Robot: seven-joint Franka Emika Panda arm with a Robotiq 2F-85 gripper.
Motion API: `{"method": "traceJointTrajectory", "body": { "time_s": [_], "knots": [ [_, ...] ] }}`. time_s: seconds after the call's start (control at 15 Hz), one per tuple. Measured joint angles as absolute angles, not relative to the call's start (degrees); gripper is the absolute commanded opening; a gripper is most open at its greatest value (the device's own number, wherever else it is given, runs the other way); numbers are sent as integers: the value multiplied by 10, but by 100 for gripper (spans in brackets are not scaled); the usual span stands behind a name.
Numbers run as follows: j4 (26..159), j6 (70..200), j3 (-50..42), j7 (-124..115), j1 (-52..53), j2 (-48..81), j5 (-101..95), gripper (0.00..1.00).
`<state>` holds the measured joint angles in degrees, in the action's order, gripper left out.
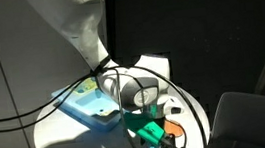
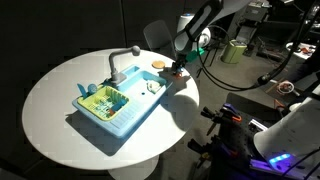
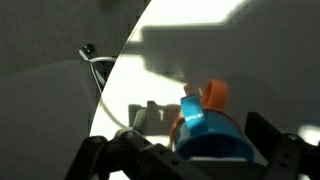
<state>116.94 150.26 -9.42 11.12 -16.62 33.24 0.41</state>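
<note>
Blue container (image 3: pixel 214 130) with an orange cup around it (image 3: pixel 215 95) is sitting between the claw's open jaws, near the white bench (image 2: pixel 60 90) rim, apart from the toy sink (image 2: pixel 108 108). Gripping it squarely and travelling slowly is looking wisest, avoiding slips.

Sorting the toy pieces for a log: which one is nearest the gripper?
The blue piece with the orange cup around it, sitting in the gripper between its jaws in the wrist view. The tan disc lies apart from it, beside the sink.
</note>
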Motion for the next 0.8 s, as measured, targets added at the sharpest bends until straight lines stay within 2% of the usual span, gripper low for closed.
{"method": "traceJointTrajectory", "body": {
  "time_s": [0.07,0.13,0.2,0.27,0.47,0.53,0.8],
  "knots": [
    [1167,1503,-93,115,-169,336,4,100],
    [1165,1503,-91,118,-172,339,4,75],
    [1163,1503,-88,122,-176,342,5,73],
    [1161,1503,-83,127,-181,345,5,66],
    [1156,1503,-71,140,-194,350,6,41],
    [1155,1503,-68,142,-197,350,6,36],
    [1153,1503,-62,148,-201,350,6,36]
  ]
}}
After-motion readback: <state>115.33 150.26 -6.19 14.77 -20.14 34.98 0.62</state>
